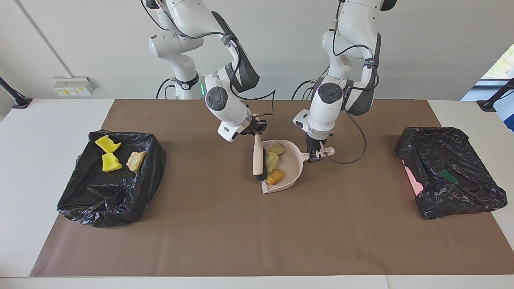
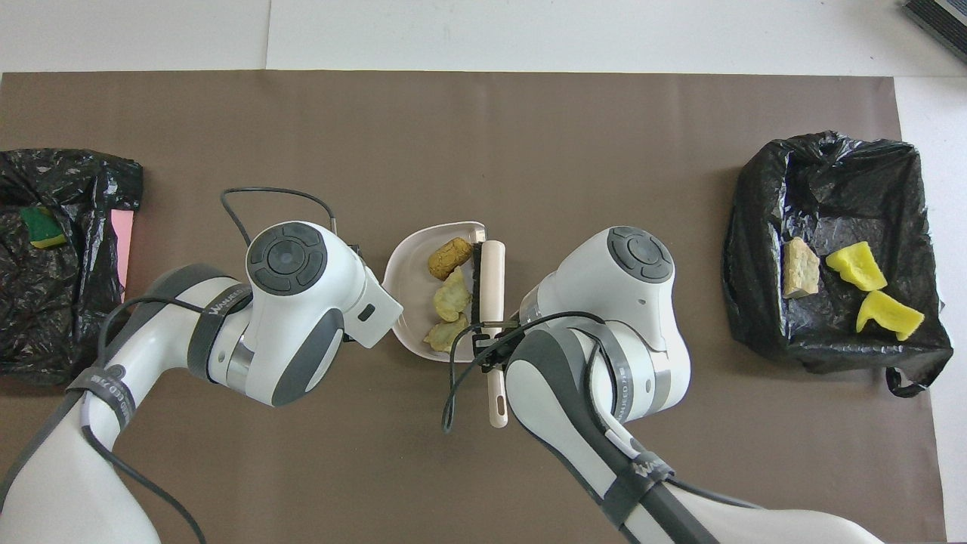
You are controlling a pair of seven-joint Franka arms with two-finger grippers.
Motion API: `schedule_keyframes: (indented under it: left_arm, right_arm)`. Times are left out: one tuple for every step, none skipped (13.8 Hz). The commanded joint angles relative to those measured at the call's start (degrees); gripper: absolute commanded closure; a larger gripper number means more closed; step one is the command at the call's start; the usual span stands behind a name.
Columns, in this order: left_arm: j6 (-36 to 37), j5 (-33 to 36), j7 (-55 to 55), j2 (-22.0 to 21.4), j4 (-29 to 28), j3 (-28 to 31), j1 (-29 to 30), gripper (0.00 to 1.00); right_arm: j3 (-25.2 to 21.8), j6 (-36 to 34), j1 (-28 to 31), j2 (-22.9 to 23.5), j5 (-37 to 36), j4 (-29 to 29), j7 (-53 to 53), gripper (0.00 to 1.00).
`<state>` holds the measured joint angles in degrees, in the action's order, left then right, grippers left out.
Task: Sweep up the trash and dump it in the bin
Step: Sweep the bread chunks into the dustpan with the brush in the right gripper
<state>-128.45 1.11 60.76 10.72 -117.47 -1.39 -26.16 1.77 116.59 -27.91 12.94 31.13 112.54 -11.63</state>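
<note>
White table (image 1: pixel 48 120) with brown mat (image 1: pixel 257 233), white wall. Pink dustpan (image 1: pixel 290 166) mid-mat holds three tan chunks (image 1: pixel 273 161). Bin (image 1: pixel 116 200) toward the right arm's end from the dustpan: two yellow pieces (image 1: pixel 109 154), one tan chunk (image 1: pixel 135 160). Right gripper (image 1: pixel 257 129) clamped on brush (image 1: pixel 258 157) at the dustpan's mouth; left gripper (image 1: pixel 317 154) clamped on the dustpan handle.

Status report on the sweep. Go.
Right gripper shut on brush at the dustpan's mouth. Left gripper shut on dustpan handle. Three scraps in the pan, three in the bin. Nothing in the way.
</note>
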Motion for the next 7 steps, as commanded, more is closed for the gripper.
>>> schedule_keyframes:
  left_arm:
    - [-0.8,0.9,1.2,-2.2,-2.9,0.3,1.1,1.00]
    - [-0.8,0.9,1.9,-2.1,-2.7,0.2,2.4,1.00]
    - [-0.8,0.8,3.1,-1.8,-2.3,0.2,3.0,1.00]
    - [-0.7,0.7,5.1,-1.6,-1.9,0.2,4.3,1.00]
    - [-0.7,0.6,6.7,-1.3,-1.3,0.2,5.1,1.00]
    - [-0.4,0.5,7.3,-1.5,-1.0,0.2,5.9,1.00]
    - [0.0,0.5,8.0,-1.9,-0.9,0.2,7.9,1.00]
  right_arm:
    - [-0.5,-6.2,1.1,-0.7,-0.9,-2.9,0.0,1.00]
    - [-0.6,-9.8,1.2,-2.5,-4.8,-2.9,-2.2,1.00]
    - [0.0,-13.3,1.1,-4.8,-11.4,-2.9,-6.9,1.00]
    - [0.2,-16.6,0.4,-7.0,-16.1,-2.8,-11.8,1.00]
    - [0.3,-20.3,-0.2,-8.5,-18.0,-2.5,-15.5,1.00]
    - [0.3,-22.9,-1.8,-9.8,-19.0,-1.6,-17.4,1.00]
    - [0.4,-23.0,-3.0,-11.5,-19.7,0.8,-18.2,1.00]
